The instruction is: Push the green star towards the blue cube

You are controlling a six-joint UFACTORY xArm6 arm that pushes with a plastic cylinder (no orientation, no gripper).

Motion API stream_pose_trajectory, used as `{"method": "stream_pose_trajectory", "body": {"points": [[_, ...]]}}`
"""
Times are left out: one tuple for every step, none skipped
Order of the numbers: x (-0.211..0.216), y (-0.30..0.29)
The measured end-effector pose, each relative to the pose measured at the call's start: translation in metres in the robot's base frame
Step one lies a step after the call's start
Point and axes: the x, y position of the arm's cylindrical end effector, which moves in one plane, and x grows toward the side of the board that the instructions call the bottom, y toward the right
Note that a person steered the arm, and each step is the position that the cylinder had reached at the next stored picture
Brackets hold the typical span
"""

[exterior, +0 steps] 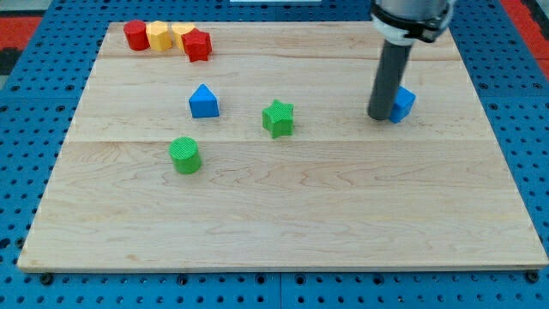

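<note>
Small light rigid green plastic star (278, 118) mid-bench on pale wooden bench (283, 215), slides easily if pushed on left face toward blue plastic cube (403, 103) right; my tip (381, 116) touching cube's left, no jaws fitted.

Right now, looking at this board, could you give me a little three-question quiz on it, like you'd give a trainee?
1. True or false: my tip touches the green star.
2. Which block sits right beside my tip? A) blue triangle B) blue cube C) green cylinder
3. Fill in: to reach the blue cube, the green star must travel toward the view's ____.

Key:
1. False. My tip stands well to the view's right of the star, against the blue cube's left side.
2. B.
3. Right.
</note>
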Motion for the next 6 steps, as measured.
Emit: {"method": "stream_pose_trajectory", "body": {"points": [[0.087,-0.058],[0.087,-0.174],[0.031,-0.204],[0.006,-0.164],[-0.012,-0.076],[-0.003,-0.071]]}}
